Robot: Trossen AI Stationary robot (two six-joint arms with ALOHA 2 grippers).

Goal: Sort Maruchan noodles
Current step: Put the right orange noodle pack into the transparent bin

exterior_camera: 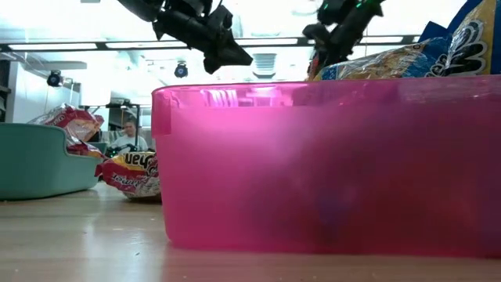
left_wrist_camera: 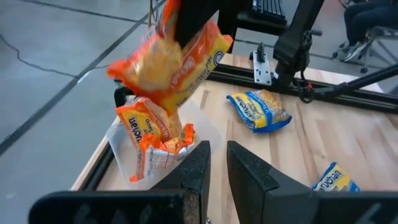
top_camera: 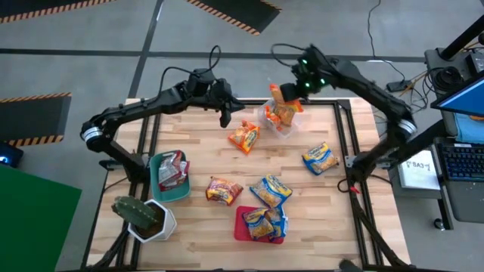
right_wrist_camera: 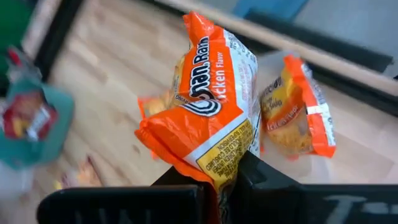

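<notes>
Filling the low view right against its lens, the red bin (exterior_camera: 329,168) is sitting at the table's (top_camera: 333,219) near edge with blue-and-yellow packets (top_camera: 265,224) lying inside it; another blue-and-yellow packet (top_camera: 270,190) is lying on the wood just behind the bin, and a further one (top_camera: 320,158) is resting nearer the right side.

I am gripping an orange packet (right_wrist_camera: 211,118) in my right gripper (top_camera: 283,94); my right fingers are clamping its lower seam, and I am holding it upright in the air over the clear bin (top_camera: 271,125) at the far edge of the table; at least one more orange packet (right_wrist_camera: 298,109) is already standing inside that bin.

My left gripper (left_wrist_camera: 214,163) is hovering above the table's far side, to the left of the clear bin; its fingers are standing slightly apart, with a narrow gap between them and nothing held.

A loose orange packet (top_camera: 243,137) is lying on the wood just beside the clear bin on its near side; a silver-and-red packet (top_camera: 224,190) is lying near the middle of the table; the teal bin (top_camera: 184,193) on the left is holding more silver-and-red packets (top_camera: 171,169); the potted cactus (top_camera: 144,215) is standing at the near left corner, touching the teal bin.
</notes>
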